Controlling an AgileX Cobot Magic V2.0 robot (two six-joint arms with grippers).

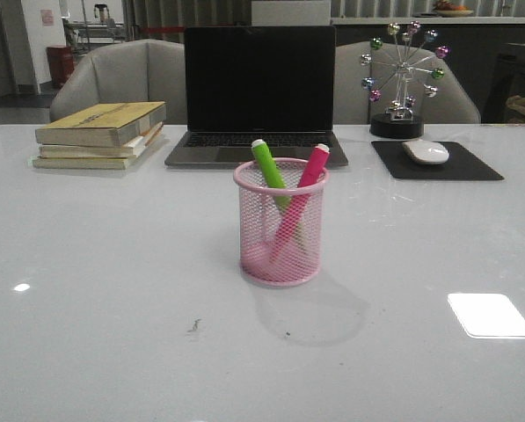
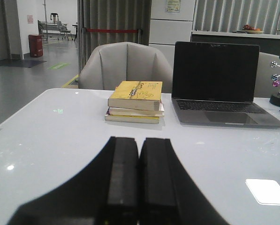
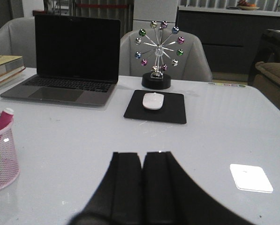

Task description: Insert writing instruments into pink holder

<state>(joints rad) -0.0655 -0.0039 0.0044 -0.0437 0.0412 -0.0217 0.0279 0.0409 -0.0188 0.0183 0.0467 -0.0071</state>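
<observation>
The pink holder [image 1: 280, 222] stands upright in the middle of the white table. Inside it lean the lime green marker [image 1: 269, 167] and the magenta marker [image 1: 309, 176], their pale ends sticking out above the rim and crossing lower down. The right wrist view catches the holder [image 3: 3, 159] at its edge with the magenta marker's tip [image 3: 4, 117]. My left gripper [image 2: 140, 139] is shut and empty, over bare table well clear of the holder. My right gripper [image 3: 143, 153] is also shut and empty, off to the holder's right. Neither arm shows in the front view.
A black laptop [image 1: 258, 92] stands open behind the holder. A stack of books [image 1: 101, 134] lies at the back left. A white mouse [image 1: 426, 151] on a black pad [image 1: 438, 163] and a ball ornament [image 1: 399, 79] sit at the back right. Grey chairs [image 1: 121, 75] stand beyond the table.
</observation>
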